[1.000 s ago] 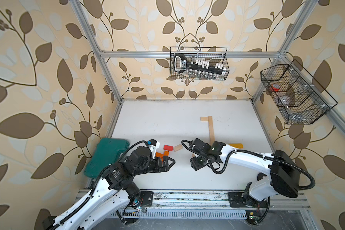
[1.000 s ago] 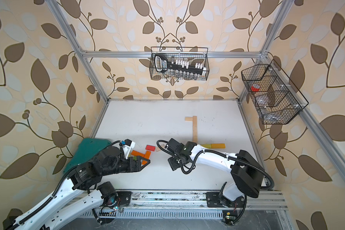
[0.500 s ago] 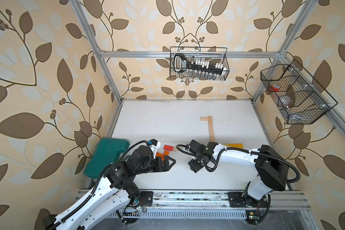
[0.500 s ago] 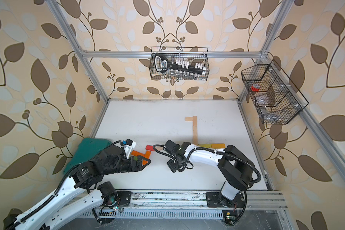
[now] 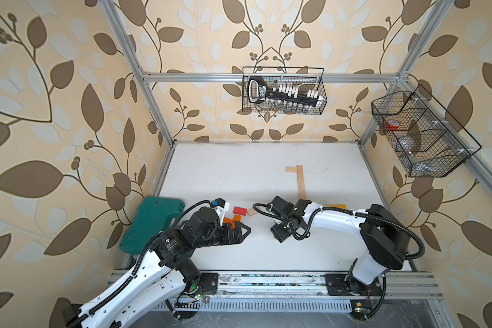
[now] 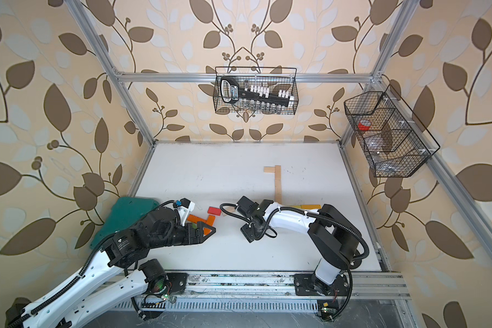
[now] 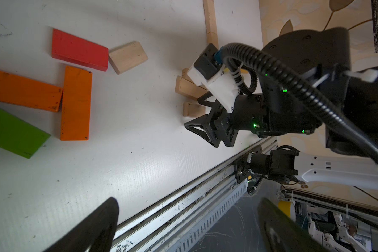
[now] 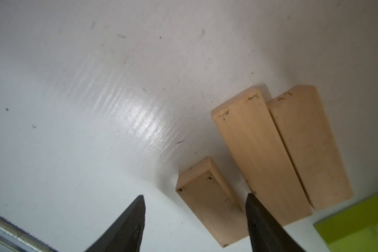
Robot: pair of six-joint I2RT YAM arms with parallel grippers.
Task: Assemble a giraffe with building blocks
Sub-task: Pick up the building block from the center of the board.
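Observation:
The building blocks lie on the white table. A long pale plank [image 5: 301,181] with a short one [image 5: 291,169] forms an L at the back. A red block [image 5: 240,210], orange blocks [image 5: 229,220] and a pale short one [image 5: 253,211] lie near my left gripper [image 5: 246,230], which is open and empty. My right gripper [image 8: 195,197] is open low over the table, its fingertips either side of a short pale block [image 8: 210,203] without clamping it. Two longer pale planks [image 8: 260,157] lie beside that block, and a yellow-green block [image 8: 358,220] lies past them.
A dark green case [image 5: 151,221] lies at the table's left edge behind my left arm. Wire baskets hang on the back wall [image 5: 284,91] and on the right wall [image 5: 421,133]. A metal rail [image 5: 267,281] runs along the front edge. Yellow and orange planks [image 6: 310,206] lie behind my right arm.
My right arm's elbow has swung in to the left and slightly back, its gripper has come down towards the table, and its jaws stand a little wider. The left arm has hardly moved.

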